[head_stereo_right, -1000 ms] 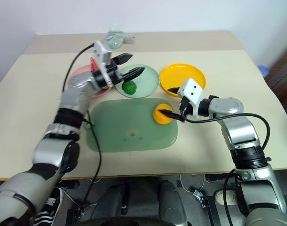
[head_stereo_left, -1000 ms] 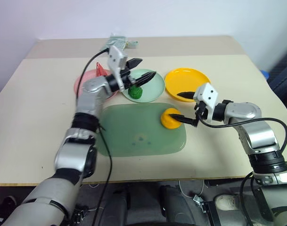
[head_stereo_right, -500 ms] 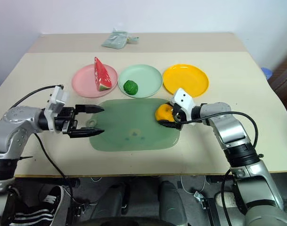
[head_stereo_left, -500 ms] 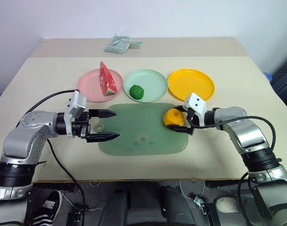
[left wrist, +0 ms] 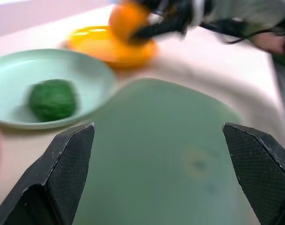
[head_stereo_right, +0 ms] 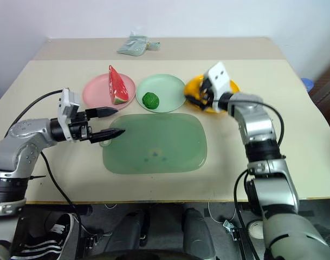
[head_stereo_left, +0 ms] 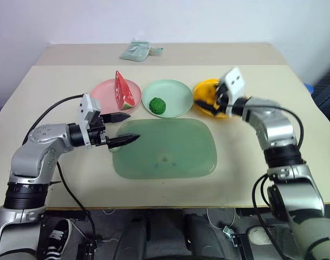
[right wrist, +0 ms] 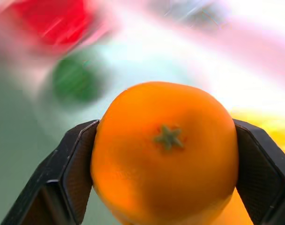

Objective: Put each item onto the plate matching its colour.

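A pale beige table [head_stereo_left: 45,103] fills the scene, with a plain white wall behind it. Flat in the middle lies the big translucent green mat [head_stereo_left: 163,148], our landmark here.

Just beyond the mat's far edge sit 3 round plates in a row. Past the mat's far left corner, the pink plate [head_stereo_left: 102,96] carries the watermelon wedge [head_stereo_left: 122,91], standing up on its rind. Beyond the middle of the far edge, the mint green plate [head_stereo_left: 175,95] holds the bumpy dark-green ball [head_stereo_left: 157,105]. Past the mat's far right corner is the yellow-orange plate [head_stereo_left: 204,91], partly covered by the right arm.

Further back from the mat, near the table's far edge, rests a small crumpled grey-green pouch [head_stereo_left: 136,51].

Now the pincers. The left gripper [head_stereo_left: 121,128] hangs at the mat's left edge, fingers spread wide apart, nothing between them. The right gripper [right wrist: 163,154] is clamped on the orange fruit [right wrist: 164,150], 1 finger on each side, and the left wrist view shows the fruit held above the yellow-orange plate, beyond the mat's far right corner.
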### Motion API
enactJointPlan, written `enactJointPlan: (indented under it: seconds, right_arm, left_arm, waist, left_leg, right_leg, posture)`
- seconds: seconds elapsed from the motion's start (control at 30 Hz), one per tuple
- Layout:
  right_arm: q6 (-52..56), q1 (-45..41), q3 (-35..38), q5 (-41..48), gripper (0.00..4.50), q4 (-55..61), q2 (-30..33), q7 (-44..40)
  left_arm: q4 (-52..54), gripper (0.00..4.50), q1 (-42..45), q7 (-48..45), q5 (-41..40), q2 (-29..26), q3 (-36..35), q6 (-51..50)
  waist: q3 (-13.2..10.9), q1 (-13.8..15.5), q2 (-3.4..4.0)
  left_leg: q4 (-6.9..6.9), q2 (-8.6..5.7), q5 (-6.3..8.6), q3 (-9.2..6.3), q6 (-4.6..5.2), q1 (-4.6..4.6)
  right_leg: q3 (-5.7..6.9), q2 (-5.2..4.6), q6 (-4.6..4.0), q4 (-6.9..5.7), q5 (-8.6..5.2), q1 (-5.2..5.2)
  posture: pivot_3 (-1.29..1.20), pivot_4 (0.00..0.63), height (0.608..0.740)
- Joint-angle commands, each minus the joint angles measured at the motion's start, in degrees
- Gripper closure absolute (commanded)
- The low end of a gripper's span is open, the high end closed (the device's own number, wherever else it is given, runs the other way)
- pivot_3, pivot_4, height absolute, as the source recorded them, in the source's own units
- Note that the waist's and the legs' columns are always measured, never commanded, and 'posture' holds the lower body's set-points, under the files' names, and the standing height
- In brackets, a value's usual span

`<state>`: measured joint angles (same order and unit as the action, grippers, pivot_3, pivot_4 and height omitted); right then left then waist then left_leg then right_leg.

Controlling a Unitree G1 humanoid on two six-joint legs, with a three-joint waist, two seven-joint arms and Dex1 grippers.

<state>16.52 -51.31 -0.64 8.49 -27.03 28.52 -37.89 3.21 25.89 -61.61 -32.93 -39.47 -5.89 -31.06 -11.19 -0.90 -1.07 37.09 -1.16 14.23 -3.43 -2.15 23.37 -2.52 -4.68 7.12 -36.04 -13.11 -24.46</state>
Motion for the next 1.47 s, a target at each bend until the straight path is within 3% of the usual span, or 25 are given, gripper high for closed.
enactJointPlan:
  seconds: [0.03,0.13,0.2,0.47,0.57,0.7,0.8,0.9,1.2,1.47]
  right_arm:
    - [-8.55,-3.66,-0.56,-5.53,1.1,-10.8,-1.12,7.03]
    - [-11.15,-7.56,-0.44,-7.51,1.1,-21.97,-2.45,10.77]
    - [-12.25,-9.38,0.04,-7.55,0.04,-27.65,-3.25,10.58]
    - [-17.14,-11.57,3.38,-5.0,0.01,-29.09,-3.48,8.86]
    - [-18.22,-9.49,6.71,0.66,0.01,-21.0,-3.29,2.03]
    - [-13.08,-0.72,5.71,8.01,0.01,-1.06,-1.2,-12.42]
    - [-8.56,10.94,2.18,12.81,0.01,18.49,3.92,-23.39]
    - [-4.95,21.41,2.0,18.31,0.01,30.81,10.53,-32.28]
    - [-0.05,29.0,4.04,19.63,0.01,40.32,14.73,-29.93]
    - [3.03,31.48,6.03,20.43,0.01,43.84,16.46,-26.74]
  left_arm:
    - [0.36,0.0,2.46,3.35,1.09,3.05,0.62,1.73]
    - [0.45,0.0,3.36,5.8,2.74,4.96,1.01,3.14]
    - [0.89,0.0,3.24,6.34,2.8,5.39,1.04,3.02]
    - [2.84,0.0,1.19,6.54,1.25,4.83,-0.8,3.0]
    - [2.78,0.0,0.03,5.81,0.93,4.21,-1.99,3.74]
    - [2.85,0.0,-1.94,4.77,1.23,2.77,-3.08,5.55]
    - [3.0,0.0,-4.06,3.38,1.82,1.42,-4.13,8.07]
    - [3.56,0.0,-6.0,1.56,1.64,1.37,-4.01,10.69]
    - [2.66,0.0,-6.9,-7.31,-4.06,-1.92,-3.71,6.6]
    - [0.03,0.0,-4.82,-6.39,-1.72,0.71,-1.77,9.1]
  waist:
    - [0.0,-0.02,-0.01]
    - [0.0,-0.39,0.0]
    - [-0.01,-0.6,0.02]
    - [-0.02,-1.77,0.02]
    - [-0.03,-1.77,0.06]
    - [-0.03,-1.44,0.05]
    - [-0.02,-0.9,0.04]
    - [-0.02,-0.07,0.04]
    - [-0.01,-0.01,0.03]
    - [0.0,0.26,0.02]
  left_leg:
    - [-0.01,0.0,0.0,0.01,0.0,0.0]
    - [0.0,0.0,-0.01,0.04,-0.01,0.01]
    - [-0.01,0.0,-0.01,0.03,-0.02,0.01]
    - [-0.05,0.01,-0.01,0.01,-0.02,0.01]
    - [-0.06,0.01,-0.01,0.02,-0.02,0.01]
    - [-0.08,0.02,0.0,-0.01,-0.01,0.01]
    - [-0.01,0.0,0.01,-0.04,0.01,0.02]
    - [0.04,-0.01,0.03,0.0,0.06,0.01]
    - [0.11,0.05,0.03,0.05,0.06,-0.07]
    - [0.15,0.01,0.03,0.04,0.06,-0.04]
  right_leg:
    - [0.0,0.0,0.0,0.02,0.0,0.0]
    - [-0.01,0.0,0.0,0.01,0.0,-0.01]
    - [-0.02,0.01,0.0,-0.03,0.0,-0.04]
    - [-0.03,0.02,0.0,-0.04,0.0,-0.06]
    - [-0.03,0.02,0.0,-0.03,0.0,-0.06]
    - [-0.02,0.02,0.0,-0.03,0.0,-0.07]
    - [0.01,-0.01,0.01,-0.01,-0.01,0.01]
    - [0.0,-0.02,0.01,0.01,-0.01,0.02]
    - [-0.02,0.02,0.0,-0.07,-0.01,0.07]
    - [-0.01,-0.02,0.01,-0.03,-0.01,0.11]
  posture:
    - [0.0,0.15,0.738]
    - [0.0,0.15,0.738]
    - [0.0,0.15,0.738]
    - [0.0,0.15,0.738]
    - [0.0,0.15,0.738]
    - [0.0,0.15,0.738]
    - [0.0,0.15,0.738]
    - [0.0,0.15,0.738]
    - [0.0,0.15,0.738]
    - [0.0,0.15,0.738]
